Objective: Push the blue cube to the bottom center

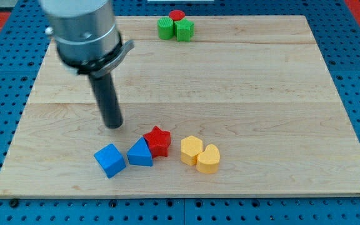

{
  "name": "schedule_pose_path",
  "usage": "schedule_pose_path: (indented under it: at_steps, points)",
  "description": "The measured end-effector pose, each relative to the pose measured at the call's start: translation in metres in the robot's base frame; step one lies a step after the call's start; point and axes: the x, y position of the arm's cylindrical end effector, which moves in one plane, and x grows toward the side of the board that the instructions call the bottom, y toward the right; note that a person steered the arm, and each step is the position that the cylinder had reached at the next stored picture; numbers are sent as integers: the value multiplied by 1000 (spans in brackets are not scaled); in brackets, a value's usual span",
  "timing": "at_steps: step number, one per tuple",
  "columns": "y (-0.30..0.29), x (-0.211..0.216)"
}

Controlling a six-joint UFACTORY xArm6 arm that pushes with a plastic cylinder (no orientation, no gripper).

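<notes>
Though the blue cube (110, 160) looks light, rigid and apt to spin on the smooth board (242, 87), my tip (113, 125), bare and touching nothing, stands just beyond it; push its left face, since the blue triangle (140, 153) crowds its right.

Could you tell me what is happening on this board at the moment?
My tip is on the wooden board, just above the blue cube and not touching it. The cube sits bottom left of centre, beside a blue triangular block, a red star and two yellow blocks. Green and red blocks cluster at the top.
</notes>
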Motion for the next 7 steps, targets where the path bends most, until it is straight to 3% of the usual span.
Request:
schedule_pose_path:
  at_steps: [1, 2, 4, 5, 7]
  points:
    - [-2, 50]
    - [8, 66]
    - [-81, 88]
    - [-72, 112]
    - [60, 112]
